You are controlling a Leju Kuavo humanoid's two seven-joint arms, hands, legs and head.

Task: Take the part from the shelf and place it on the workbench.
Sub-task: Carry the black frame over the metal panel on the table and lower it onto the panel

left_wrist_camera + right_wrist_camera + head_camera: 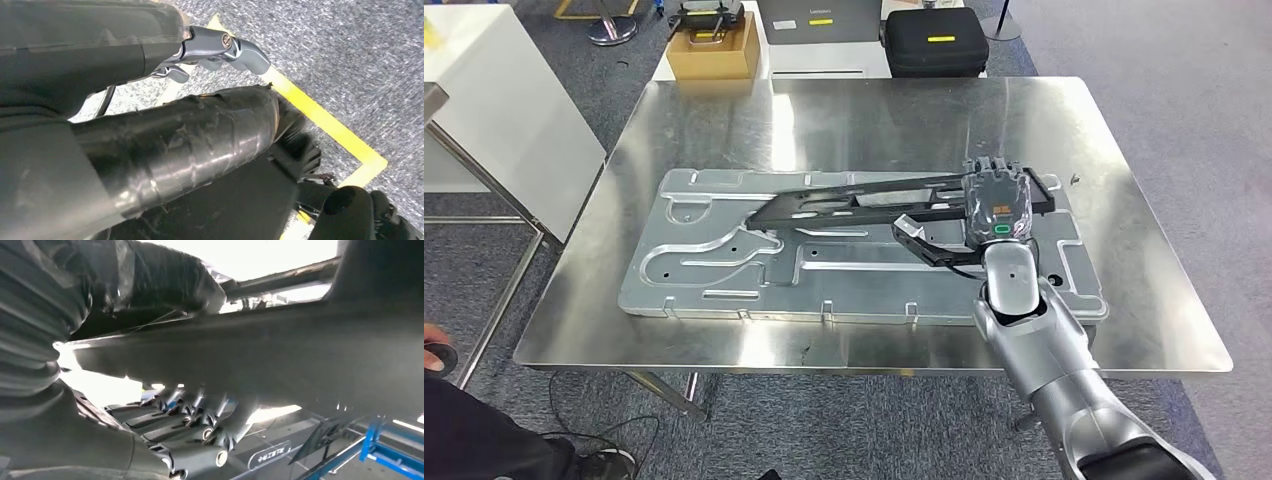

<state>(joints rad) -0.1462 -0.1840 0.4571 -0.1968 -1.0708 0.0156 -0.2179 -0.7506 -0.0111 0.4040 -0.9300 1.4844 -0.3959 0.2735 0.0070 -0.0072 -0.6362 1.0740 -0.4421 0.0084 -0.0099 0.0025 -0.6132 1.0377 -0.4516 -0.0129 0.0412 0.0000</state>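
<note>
One silver arm enters the head view from five o'clock, and its right hand [997,207] grips the right end of the long black part [864,200]; in the right wrist view its fingers [200,415] curl under the part's dark edge [260,355]. That part lies slantwise on a large embossed metal plate [724,270], running toward nine o'clock. Under both sits the steel workbench [724,120]. Beyond it, at twelve o'clock, stand a cardboard box [714,50] and a black case [936,42]. The left hand [220,47] holds nothing.
</note>
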